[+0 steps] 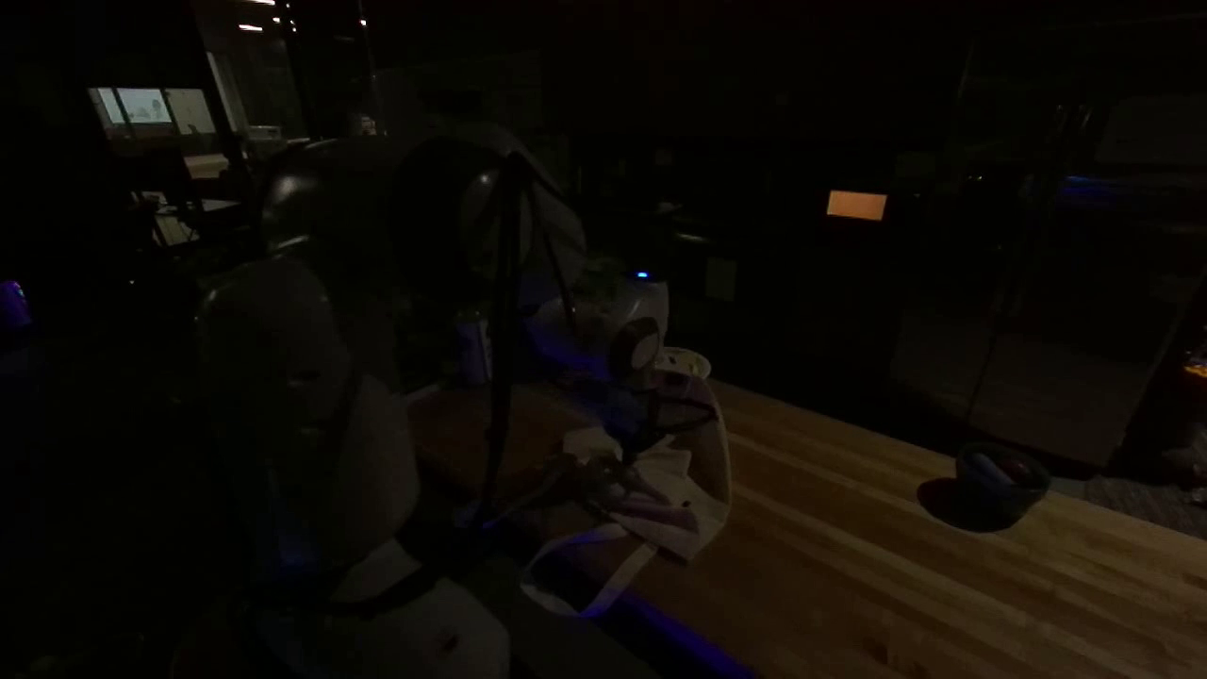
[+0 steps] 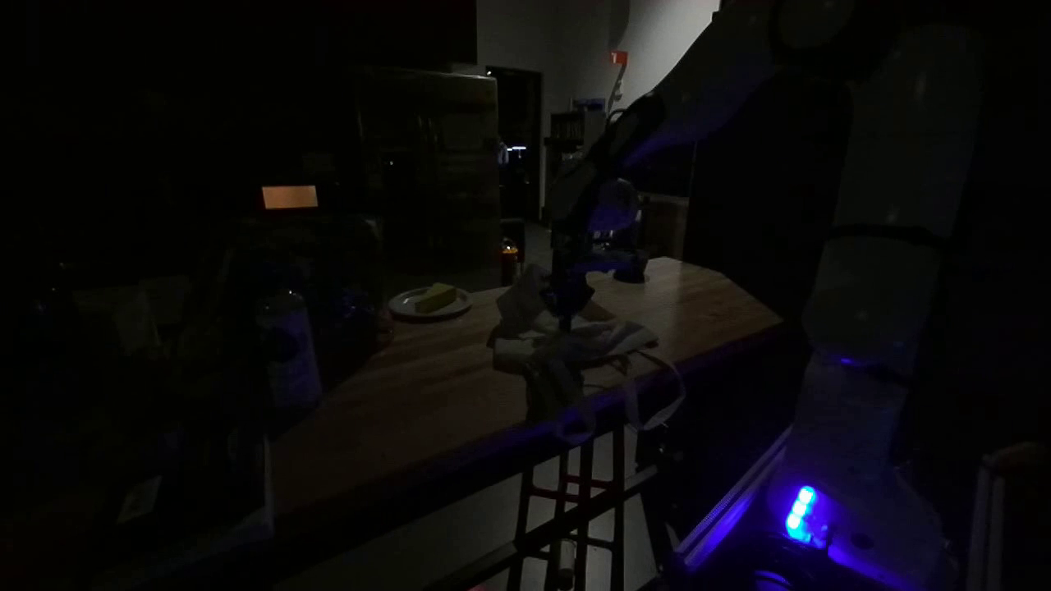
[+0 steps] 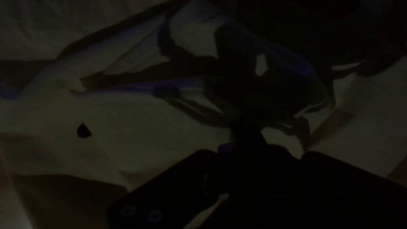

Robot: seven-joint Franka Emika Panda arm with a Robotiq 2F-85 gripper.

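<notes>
In both exterior views, the pale cloth bag (image 1: 668, 464) is lying on the desk (image 1: 877, 528), right under your end effector (image 1: 630, 456), straps (image 1: 626, 577) trailing toward the robot's base (image 1: 424, 627). Wrist view: it's sitting pressed together; you can't tell if it's pinching cloth.

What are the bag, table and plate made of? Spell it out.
Bag: probably cloth, matte; it sags in soft folds. Table: likely wood, perhaps with a low sheen; long planklike strips show. Plate: ceramic or plastic, smooth-looking, with a pale round rim; too dark to say which.
</notes>
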